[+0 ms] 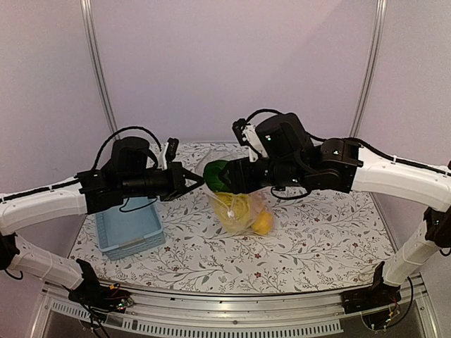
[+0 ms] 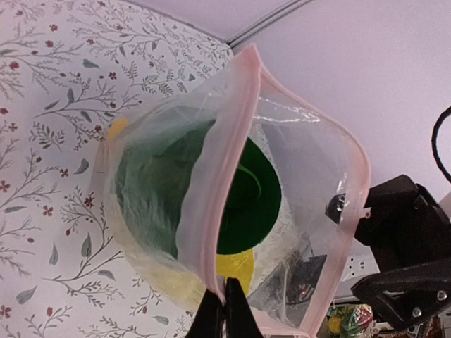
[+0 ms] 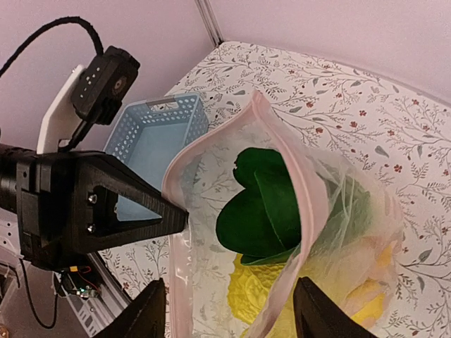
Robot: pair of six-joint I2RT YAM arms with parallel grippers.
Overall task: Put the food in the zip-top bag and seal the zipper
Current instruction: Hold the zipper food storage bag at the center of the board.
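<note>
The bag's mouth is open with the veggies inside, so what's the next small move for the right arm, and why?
Probably close the right gripper on the zipper, pressing its two sides together. The food sits inside the zip-top bag, the left gripper pinches one end, and the right gripper stands open around both rims.

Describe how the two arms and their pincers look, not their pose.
The left arm and right arm have white tubular links and bulky black joint housings. Thin black cables loop above each wrist. The left pincer and right pincer are matte black with tapering fingers; screws show on the left one. A black camera on a white bracket sits at the left wrist.
</note>
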